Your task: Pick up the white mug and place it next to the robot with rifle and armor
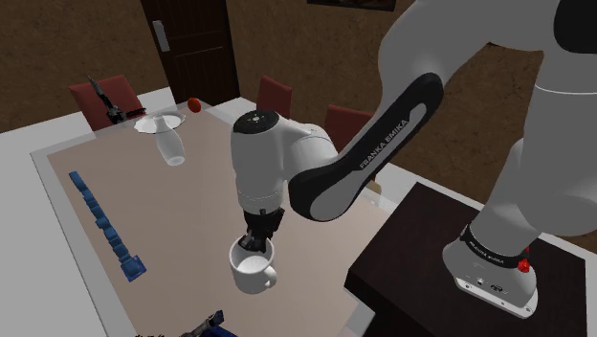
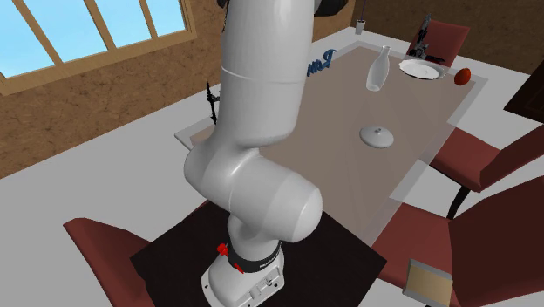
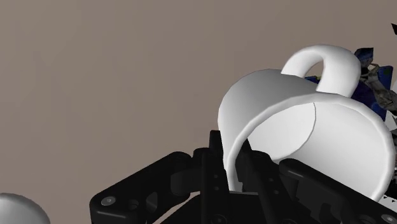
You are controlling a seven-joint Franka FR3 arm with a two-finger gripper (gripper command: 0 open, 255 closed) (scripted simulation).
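One finger sits inside the white mug (image 3: 318, 133) and the other outside it, so the gripper (image 3: 232, 159) is clamped on the mug's wall right at the rim, opposite the handle. In the shoulder view the gripper (image 1: 256, 233) comes straight down onto the mug (image 1: 251, 271), which is over the near part of the table (image 1: 191, 211), close to its near edge. I honestly can't tell if it's off the surface or resting on it.

So I'd call this the grasp being done and the lift and carry coming up. As for where it goes: a dark figure (image 1: 103, 103) with a long barrel-like bit stands at the far left corner in the shoulder view, just beside the plate (image 1: 158, 123), and that looks like the rifle robot to me. It's well apart from the mug. A blue-and-grey thing (image 3: 375, 79) sits just past the mug's handle too, but I can't make out what it is.

Next move, I reckon: raise the mug clear, carry it across to the figure, set it down upright beside it without bumping the plate.
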